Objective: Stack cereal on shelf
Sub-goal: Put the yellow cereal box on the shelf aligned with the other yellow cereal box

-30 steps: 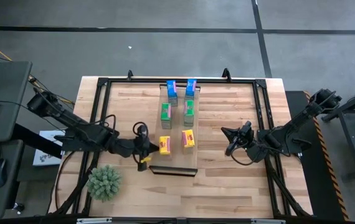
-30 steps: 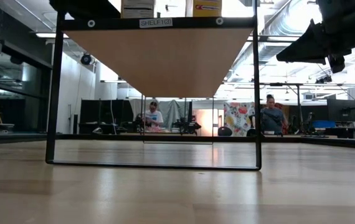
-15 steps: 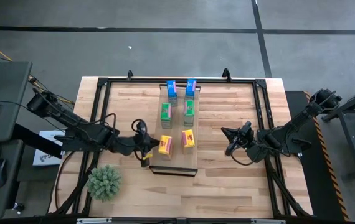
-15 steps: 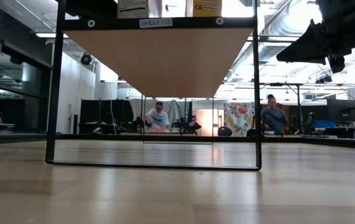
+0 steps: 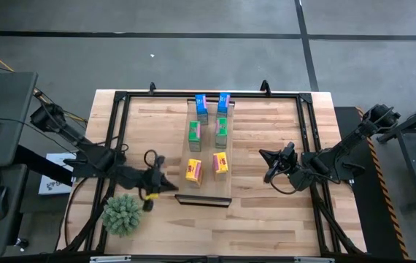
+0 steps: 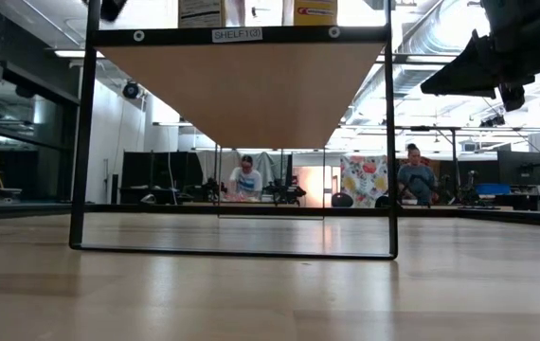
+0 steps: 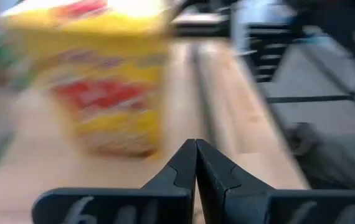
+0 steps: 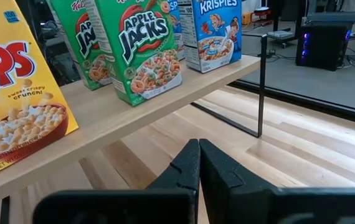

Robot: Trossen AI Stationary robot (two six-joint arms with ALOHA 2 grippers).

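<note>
- High view: I am seeing all six cereal boxes (image 5: 193, 170) standing on the shelf (image 5: 209, 191), toward the table's far edge.
- I am keeping the left gripper (image 5: 166, 185) closed and empty, just beside the shelf's near-left corner; the nearest yellow box is lying far-right of it.
- I am holding the right gripper (image 5: 265, 165) closed and empty too, waiting right of the shelf.

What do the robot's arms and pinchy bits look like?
Both arms are dark, thin and jointed, with black cables looping beside them. The left tool has a yellow patch near its tip. The right tool is all black, and its two fingers taper to points.

floor: grey concrete floor (image 5: 193, 58) | ceiling: exposed silver ducting (image 6: 431, 43) | people: two seated, possibly at dark desks (image 6: 535, 194)
</note>
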